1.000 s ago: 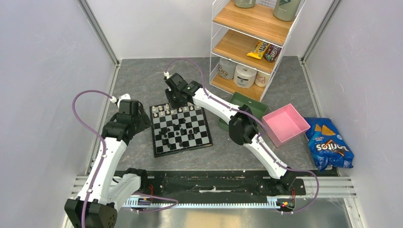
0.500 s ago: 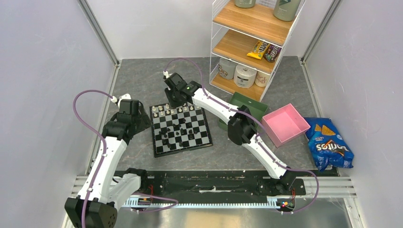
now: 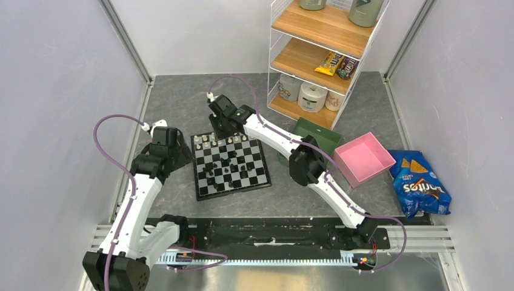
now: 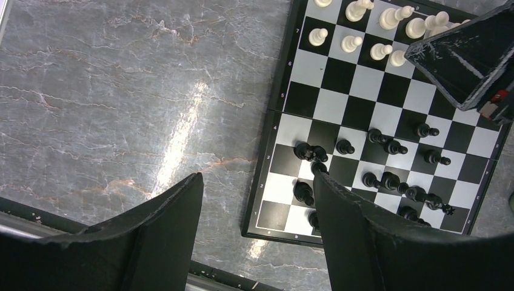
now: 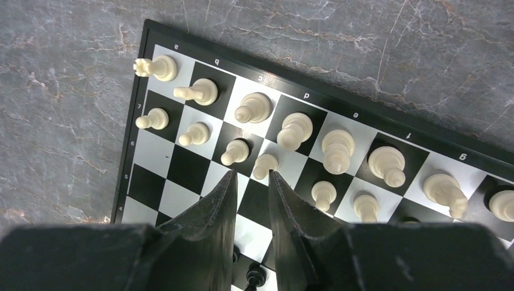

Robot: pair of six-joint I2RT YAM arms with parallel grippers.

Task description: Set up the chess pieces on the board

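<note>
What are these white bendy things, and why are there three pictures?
They are two robot arms bolted to a table. One picture looks down from above. The other two come from little cameras on the arms' wrists, so you see each claw's black fingers up close. On the table lies a chessboard with white pieces lined up along the far side and black pieces jumbled on the near half. The left claw is open and holds nothing, near the board's edge. The right claw hangs over the white rows, its tips close together right by a white pawn; I cannot tell if it is pinching it. Off to the right are a pink tray, a green tray, a chip bag and a shelf.
</note>
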